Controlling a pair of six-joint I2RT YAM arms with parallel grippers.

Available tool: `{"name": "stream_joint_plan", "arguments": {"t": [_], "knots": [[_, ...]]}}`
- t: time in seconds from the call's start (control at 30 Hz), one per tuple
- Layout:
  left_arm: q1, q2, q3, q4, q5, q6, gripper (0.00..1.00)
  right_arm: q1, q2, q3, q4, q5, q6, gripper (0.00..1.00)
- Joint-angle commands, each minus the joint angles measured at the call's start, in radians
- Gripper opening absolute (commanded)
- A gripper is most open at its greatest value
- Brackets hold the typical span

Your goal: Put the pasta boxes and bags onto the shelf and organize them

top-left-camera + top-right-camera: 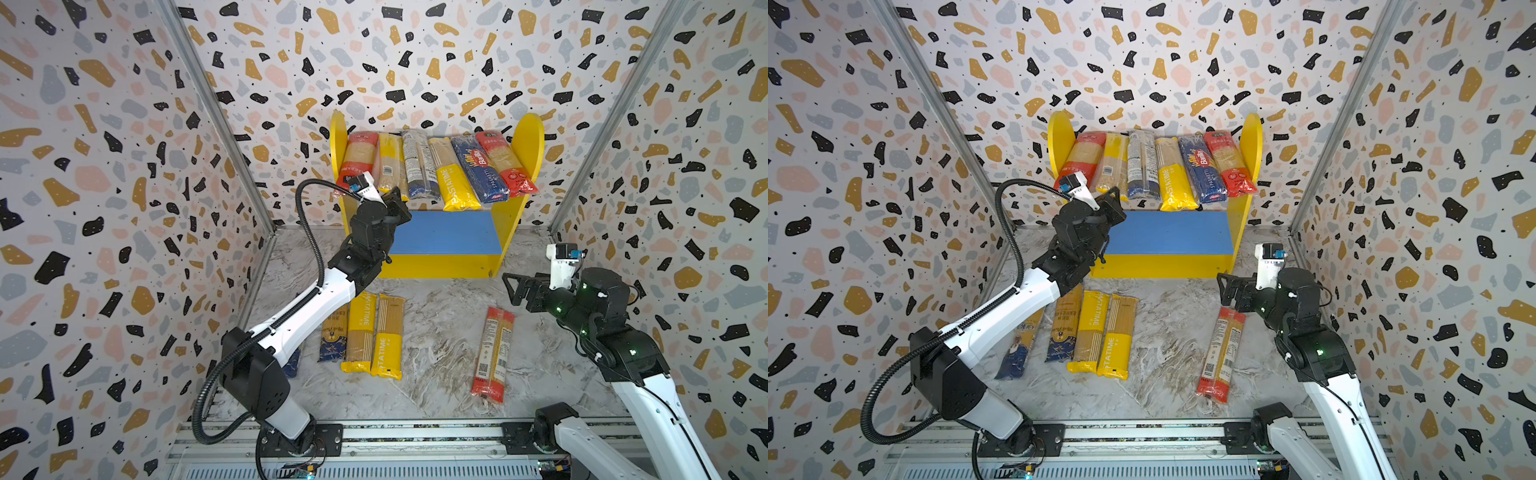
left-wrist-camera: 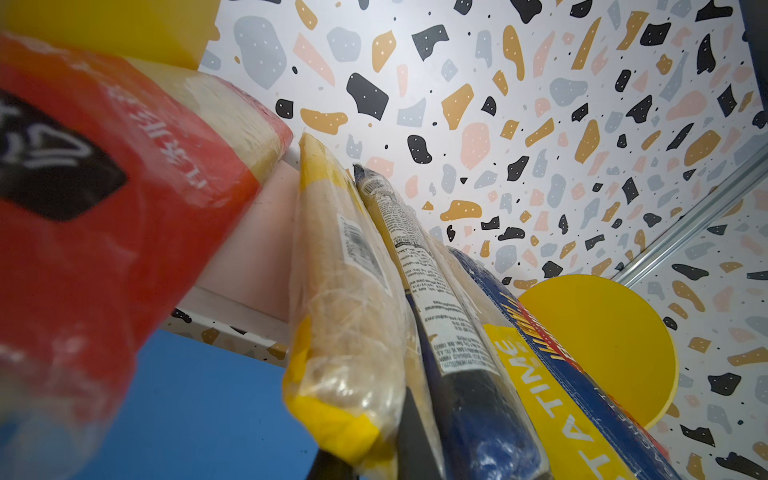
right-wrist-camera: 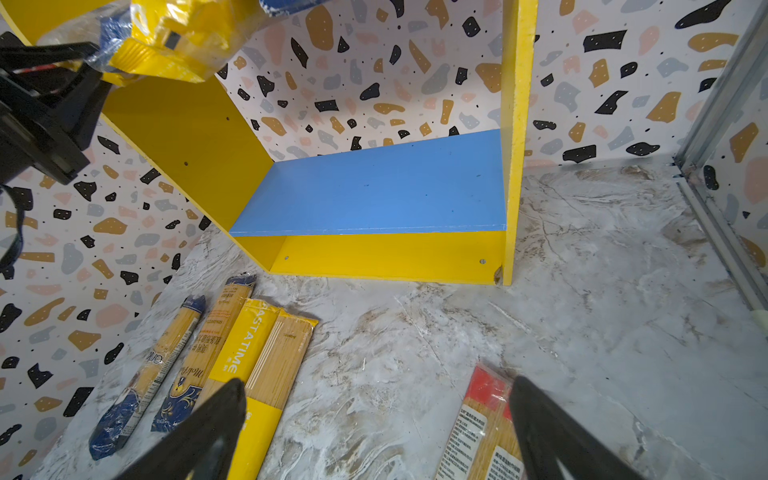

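Far left: left gripper (image 1: 397, 200), jaws pressed together, at the near end of a yellow packet (image 1: 388, 164) on the shelf (image 1: 528, 141); pinching it or not, cannot tell. To its right along the same board, four more shelved packets (image 1: 457, 166). Below it, four table packets (image 1: 374, 336) side by side. Farther right: right gripper (image 1: 510, 289), jaws wide apart and empty, near the far end of a red packet (image 1: 493, 353) flat on the table (image 1: 436, 332).
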Motion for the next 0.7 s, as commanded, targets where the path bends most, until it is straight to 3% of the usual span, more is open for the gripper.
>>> {"name": "stream_joint_plan", "arguments": {"t": [0.0, 0.3, 0.37, 0.5, 0.67], "knots": [[0.053, 0.025, -0.01, -0.067, 0.015, 0.03, 0.0, -0.003, 0.002, 0.03, 0.009, 0.002, 0.007, 0.99], [0.081, 0.077, 0.028, -0.063, 0.09, 0.013, 0.02, -0.003, 0.011, 0.039, 0.013, -0.007, 0.018, 0.99], [0.08, 0.08, 0.025, -0.062, 0.101, 0.012, 0.15, -0.003, 0.014, 0.045, 0.01, -0.006, 0.022, 0.99], [0.08, 0.052, -0.006, -0.043, 0.13, 0.012, 0.52, -0.004, 0.017, 0.051, 0.006, -0.01, 0.026, 0.99], [0.08, 0.05, 0.002, -0.067, 0.129, 0.038, 0.59, -0.003, 0.029, 0.06, 0.012, -0.03, 0.035, 0.99]]}}
